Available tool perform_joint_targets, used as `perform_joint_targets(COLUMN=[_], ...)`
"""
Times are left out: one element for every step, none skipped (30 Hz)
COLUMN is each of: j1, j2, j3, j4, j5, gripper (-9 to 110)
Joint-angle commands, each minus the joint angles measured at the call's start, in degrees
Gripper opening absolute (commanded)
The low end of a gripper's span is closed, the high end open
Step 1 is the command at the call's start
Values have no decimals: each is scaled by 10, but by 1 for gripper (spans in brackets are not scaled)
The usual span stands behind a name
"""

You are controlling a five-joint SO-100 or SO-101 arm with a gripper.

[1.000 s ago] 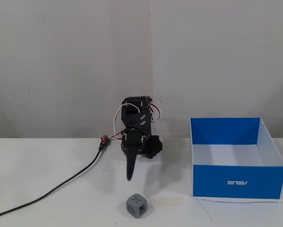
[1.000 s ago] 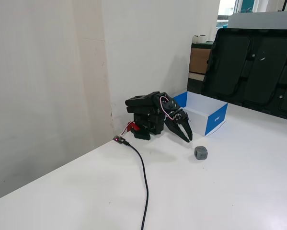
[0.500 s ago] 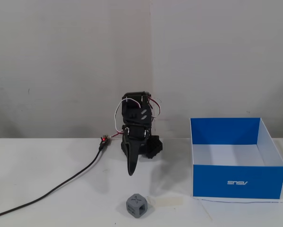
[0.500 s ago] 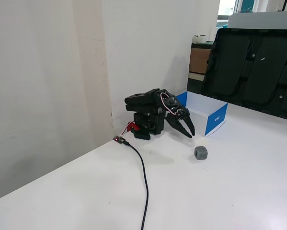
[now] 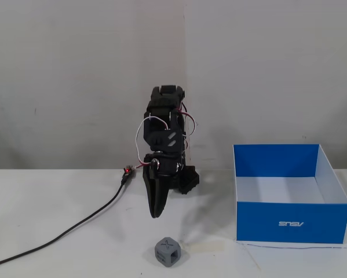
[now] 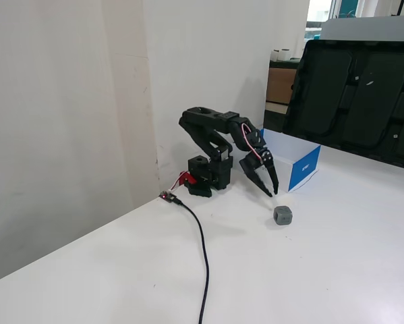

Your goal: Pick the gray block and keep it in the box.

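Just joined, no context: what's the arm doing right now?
A small black arm is reaching out over the white table toward the gray block, which sits on the tabletop untouched. Its claw points down just short of the block and holds nothing; the fingers look slightly parted in a fixed view. The blue box stands open beside the block, to its right in a fixed view, with nothing visible inside. No grasp yet, so the pick is still ahead.

A black cable (image 5: 69, 229) snakes across my white table (image 6: 336, 270) toward its left edge (red connector (image 5: 127, 171) at its end).
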Motion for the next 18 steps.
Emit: perform_joint_targets(j1=[11,11,11,11,11,10,7,4,1,-4,-7,-11,-15,-18,-21,-24,-25,-27], j2=[-105,-129,-151,-171,-188,-201,-213,-221,-229,-235,-241,-247,-252,-258,-264,-270,-275,-281], j3=[-105,-118,-128,-138,-146,-150,-152,-153,-153,-153,-153,-153,-153,-153,-154,-154,-154,-154], j4=[1,4,4,4,5,6,6,6,5,5,5,5,4,4,4,4,1,-2], j5=[-40,-45,-47,-54,-62,-67,-74,-78,-81,-82,-82,-83,-83,-83,-83,-84,-84,-84], gripper=[8,10,10,11,12,13,14,15,15,16,16,16,16,17,17,17,17,18])
